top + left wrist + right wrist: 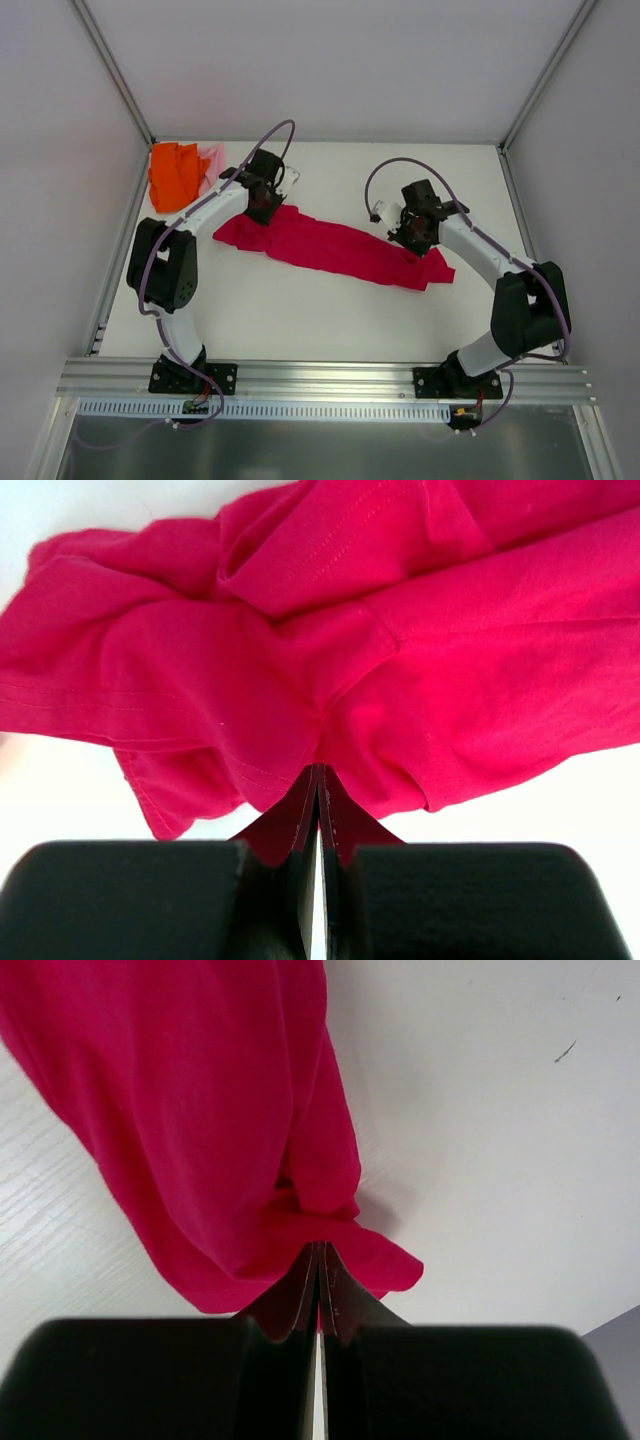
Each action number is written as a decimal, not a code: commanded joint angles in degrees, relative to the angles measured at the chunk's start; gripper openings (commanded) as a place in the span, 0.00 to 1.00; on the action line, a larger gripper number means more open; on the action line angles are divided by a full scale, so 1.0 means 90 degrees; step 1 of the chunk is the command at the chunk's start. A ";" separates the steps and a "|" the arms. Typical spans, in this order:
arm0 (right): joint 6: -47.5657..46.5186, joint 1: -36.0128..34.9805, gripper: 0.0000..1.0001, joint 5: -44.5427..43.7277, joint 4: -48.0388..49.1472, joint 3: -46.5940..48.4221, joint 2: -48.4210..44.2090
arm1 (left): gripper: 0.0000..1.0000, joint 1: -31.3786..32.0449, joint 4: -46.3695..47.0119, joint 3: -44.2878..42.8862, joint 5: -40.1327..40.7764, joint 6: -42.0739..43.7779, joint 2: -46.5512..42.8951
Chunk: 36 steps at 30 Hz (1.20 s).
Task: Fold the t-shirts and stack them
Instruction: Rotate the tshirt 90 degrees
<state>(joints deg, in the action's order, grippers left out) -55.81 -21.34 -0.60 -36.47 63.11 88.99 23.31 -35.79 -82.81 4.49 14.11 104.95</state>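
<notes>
While left hand [265, 211] and right hand [412, 244] clench its ends, the crimson t-shirt [330, 248] stretches over the desk [300, 320].
Long axis slants from far left to nearer right.

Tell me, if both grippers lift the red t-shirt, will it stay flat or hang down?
Probably it sags: the red t-shirt lies bunched in soft folds between the left gripper and right gripper. It looks thin and light, so the pinched edges likely hold without slipping.
</notes>
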 commanded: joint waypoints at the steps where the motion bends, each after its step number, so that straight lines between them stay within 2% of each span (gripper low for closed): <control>1: -0.0039 0.0047 0.01 0.0525 -0.0127 -0.0059 -0.0648 | 0.00 0.0047 0.0070 0.0118 -0.0196 -0.0103 0.0048; 6: -0.0058 0.0057 0.01 0.0847 -0.0459 -0.0020 -0.1069 | 0.00 0.0056 0.0139 0.0177 -0.0187 -0.0083 0.0185; 11: -0.0175 0.0038 0.01 0.1500 -0.1406 0.0272 -0.1196 | 0.00 0.0047 0.0188 0.0138 -0.0196 -0.0093 0.0360; 18: -0.0449 0.0008 0.01 0.2059 -0.2305 0.0380 -0.0856 | 0.00 0.0066 -0.0027 -0.0067 -0.0197 -0.0113 0.0673; 30: -0.0390 -0.0021 0.01 0.1005 -0.0910 0.0185 0.0219 | 0.00 0.0076 -0.0125 -0.0438 -0.0011 -0.0113 0.1132; 36: -0.0468 0.0028 0.01 0.0555 -0.0753 0.0400 0.0971 | 0.00 0.0076 -0.0154 -0.0448 0.0009 -0.0103 0.1181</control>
<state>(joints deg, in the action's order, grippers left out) -59.07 -21.26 7.51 -44.95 64.53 95.68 23.33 -36.36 -85.06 3.99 14.04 115.13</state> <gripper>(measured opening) 0.015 0.006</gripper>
